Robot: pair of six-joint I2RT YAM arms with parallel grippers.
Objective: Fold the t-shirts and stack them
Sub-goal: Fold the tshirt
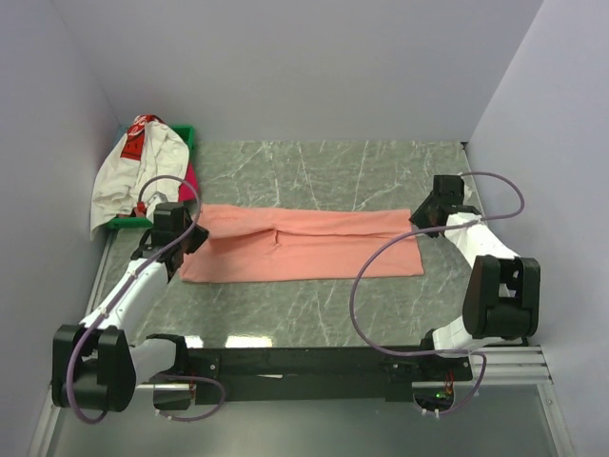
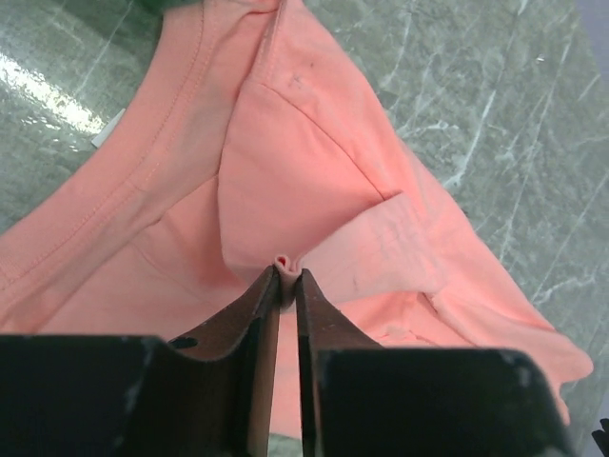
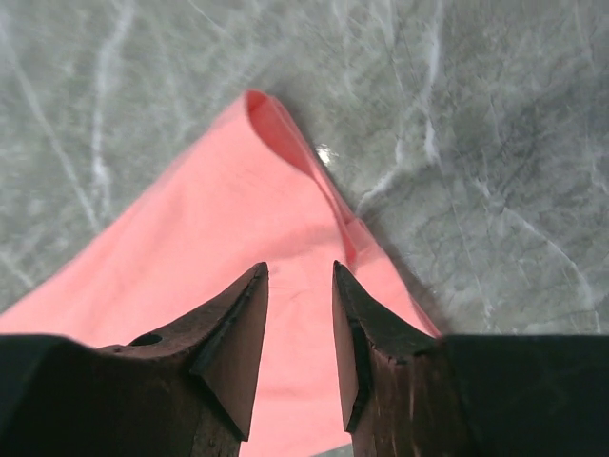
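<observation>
From my chair: the salmon-pink t-shirt (image 1: 304, 243) is lying as a long folded strip across the middle of the marble table (image 1: 381, 171). My left gripper (image 2: 287, 276) is clenched on a little pinch of that cloth at the collar end. My right gripper (image 3: 300, 276) has its tips parted with nothing between them, hanging over the far corner of the strip. The green tray (image 1: 186, 133) in the back left corner holds the white t-shirt (image 1: 128, 181) with the red patch, heaped and spilling over the rim, and the magenta t-shirt (image 1: 191, 179) peeks out beside it
</observation>
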